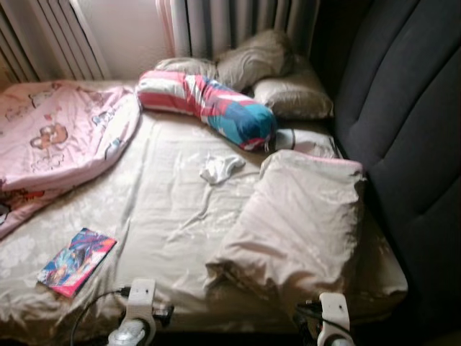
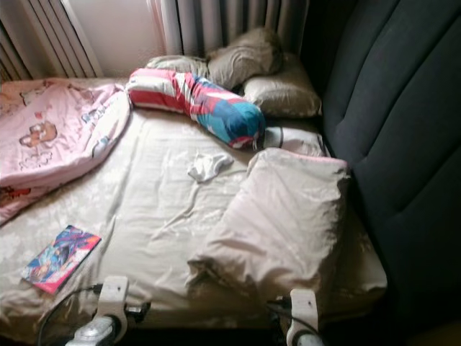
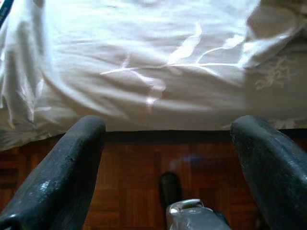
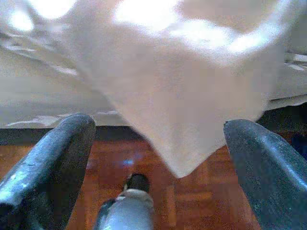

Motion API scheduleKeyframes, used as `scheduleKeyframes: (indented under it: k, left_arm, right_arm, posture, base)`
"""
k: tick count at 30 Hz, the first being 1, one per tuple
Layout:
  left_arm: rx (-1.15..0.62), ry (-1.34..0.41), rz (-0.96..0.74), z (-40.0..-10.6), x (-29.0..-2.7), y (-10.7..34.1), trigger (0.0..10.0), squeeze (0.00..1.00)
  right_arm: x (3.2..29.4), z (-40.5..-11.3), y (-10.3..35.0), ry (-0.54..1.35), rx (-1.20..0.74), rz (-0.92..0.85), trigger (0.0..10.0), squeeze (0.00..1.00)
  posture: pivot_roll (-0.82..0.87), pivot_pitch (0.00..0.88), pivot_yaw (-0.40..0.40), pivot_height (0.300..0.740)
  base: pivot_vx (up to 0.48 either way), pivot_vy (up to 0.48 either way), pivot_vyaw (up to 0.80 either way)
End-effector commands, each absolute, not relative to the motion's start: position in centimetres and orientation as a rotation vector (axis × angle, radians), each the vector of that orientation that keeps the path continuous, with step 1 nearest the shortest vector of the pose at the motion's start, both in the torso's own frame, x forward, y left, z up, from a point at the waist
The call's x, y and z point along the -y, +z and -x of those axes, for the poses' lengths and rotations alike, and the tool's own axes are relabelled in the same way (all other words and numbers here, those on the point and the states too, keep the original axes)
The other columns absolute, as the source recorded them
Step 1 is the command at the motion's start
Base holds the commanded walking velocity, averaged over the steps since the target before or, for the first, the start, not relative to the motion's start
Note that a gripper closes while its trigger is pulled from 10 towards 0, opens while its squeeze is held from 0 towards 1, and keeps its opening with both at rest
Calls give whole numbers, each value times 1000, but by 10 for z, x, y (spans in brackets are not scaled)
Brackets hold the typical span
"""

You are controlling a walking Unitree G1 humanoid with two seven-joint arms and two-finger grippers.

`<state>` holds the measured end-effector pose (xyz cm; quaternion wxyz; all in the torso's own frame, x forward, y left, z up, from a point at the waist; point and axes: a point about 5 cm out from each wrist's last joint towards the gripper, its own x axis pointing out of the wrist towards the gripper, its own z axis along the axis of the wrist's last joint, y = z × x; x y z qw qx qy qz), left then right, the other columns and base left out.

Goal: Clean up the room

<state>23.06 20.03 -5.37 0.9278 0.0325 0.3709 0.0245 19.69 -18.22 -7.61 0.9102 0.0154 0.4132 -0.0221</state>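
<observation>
Bed spread across frame centre, beige sheet rumpled; pink blanket upper left; striped bolster top centre; white sock mid-frame; large pillow lower right; book lower left. Left end effector spread wide, empty, at mattress edge; right end effector likewise wide, below pillow corner.
</observation>
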Motion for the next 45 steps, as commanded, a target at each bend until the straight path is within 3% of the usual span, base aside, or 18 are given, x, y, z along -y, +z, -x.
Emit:
scheduleKeyframes:
  k: [1,14,20,28,37,45]
  left_arm:
    - [-771,29,-64,-229,-194,-56,10000,0]
    - [-661,10,-85,-249,-197,-40,10000,0]
    - [-501,42,-22,-269,-202,-18,10000,0]
    - [-333,-4,35,-287,-187,3,10000,0]
    - [-270,-50,44,-292,-177,11,10000,0]
    - [-267,-67,36,-285,-176,6,10000,0]
  right_arm:
    - [186,-193,-77,-60,-861,-30,10000,0]
    - [185,-209,-68,-65,-788,-49,10000,0]
    - [183,-231,-53,-48,-665,-80,10000,0]
    - [179,-243,-42,-30,-565,-112,10000,0]
    - [177,-257,-23,-19,-391,-165,10000,0]
    - [173,-251,-23,26,-350,-149,10000,0]
  posture:
    - [91,50,-3,740]
    - [85,61,-6,740]
    - [72,72,-12,740]
    - [71,81,-17,740]
    - [64,89,-17,740]
    - [57,91,-20,740]
  base:
    - [0,-364,0]
    - [0,0,0]
    - [0,0,0]
    - [0,0,0]
    - [0,0,0]
    - [0,0,0]
